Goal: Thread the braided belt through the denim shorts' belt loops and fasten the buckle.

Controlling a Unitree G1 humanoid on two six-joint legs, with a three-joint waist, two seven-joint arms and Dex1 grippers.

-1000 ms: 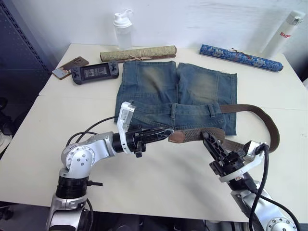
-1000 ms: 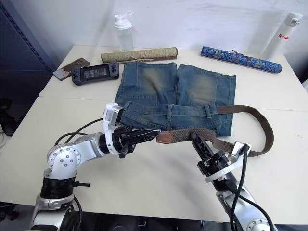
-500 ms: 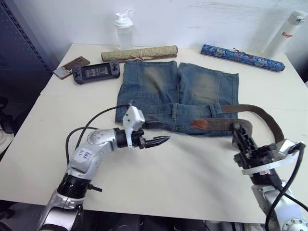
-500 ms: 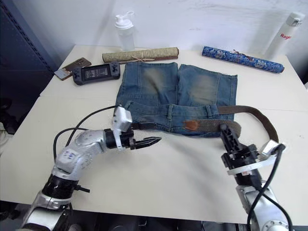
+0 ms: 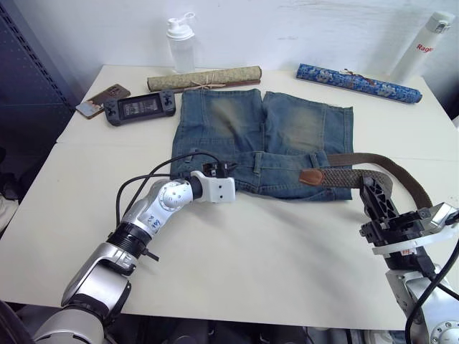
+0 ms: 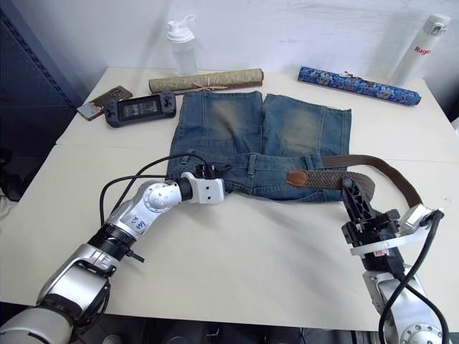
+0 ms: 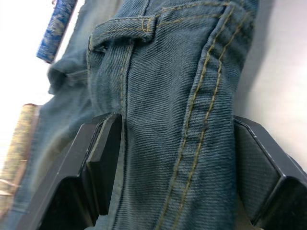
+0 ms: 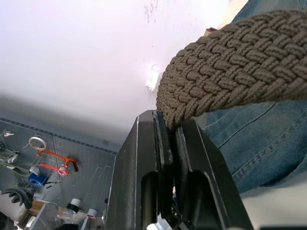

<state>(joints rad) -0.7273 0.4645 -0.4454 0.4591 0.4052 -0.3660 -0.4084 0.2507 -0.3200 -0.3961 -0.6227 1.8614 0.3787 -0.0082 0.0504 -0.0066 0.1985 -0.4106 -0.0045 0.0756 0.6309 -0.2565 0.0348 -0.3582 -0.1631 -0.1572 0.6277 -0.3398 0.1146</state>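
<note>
On a white table (image 5: 287, 265), the denim shorts (image 5: 265, 140) lie flat at the centre, legs pointing toward 12 o'clock and the stitched waistband along the edge nearest the robot. The left gripper (image 7: 175, 158) meets the waistband at its 9 o'clock end: in the left wrist view its two black fingers (image 7: 100, 158) stand wide apart with a fold of denim filling the gap between them, and a belt loop (image 7: 125, 29) is sewn across the cloth just beyond. The right gripper (image 5: 374, 195), at about 4 o'clock from the shorts, has its fingers pressed narrow on a bend of the braided belt (image 5: 358, 175), the brown weave pinched between the tips in the right wrist view. From that pinch the belt runs toward 9 o'clock along the waistband, its tan leather tip (image 5: 310, 176) held up above the denim near another belt loop (image 5: 316, 160); the rest curves out at 3 o'clock and back to the shorts' side. The buckle cannot be made out. Along the table's far edge lie a rolled tan mat (image 5: 204, 77), a blue patterned tube (image 5: 358, 83), a clear shaker bottle (image 5: 179, 44), a handheld game console (image 5: 140, 107), a phone (image 5: 102, 99) and a white flask (image 5: 423, 46).
</note>
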